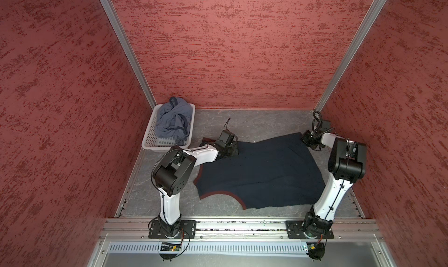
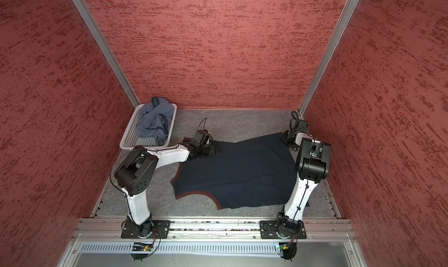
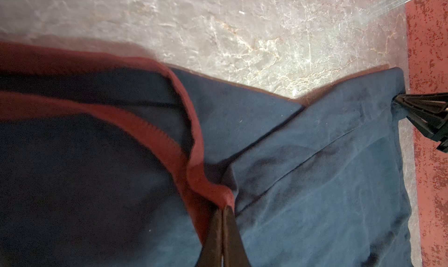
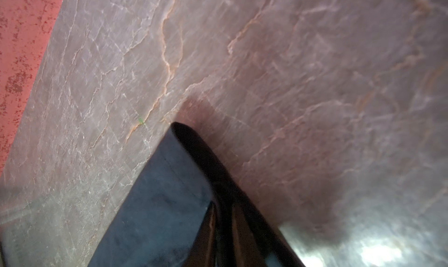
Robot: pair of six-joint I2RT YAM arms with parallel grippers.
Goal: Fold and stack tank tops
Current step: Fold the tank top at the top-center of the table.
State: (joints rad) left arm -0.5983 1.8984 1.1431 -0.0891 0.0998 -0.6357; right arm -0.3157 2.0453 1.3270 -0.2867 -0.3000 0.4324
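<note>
White basket [image 1: 163, 141] (grey top [image 1: 171, 121] inside) nearby

Navy tank top [image 1: 261, 173] lies spread on the table [image 1: 266, 122], blue-grey top [image 1: 169, 120] crumpled in the basket [image 1: 150, 132]

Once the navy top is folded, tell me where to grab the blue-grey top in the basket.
Pinch the navy-trimmed strap loop standing proud at the far end of the crumpled blue-grey top, coming straight down from above: the basket walls block a sideways approach, and the loop probably lifts cleanly.
</note>
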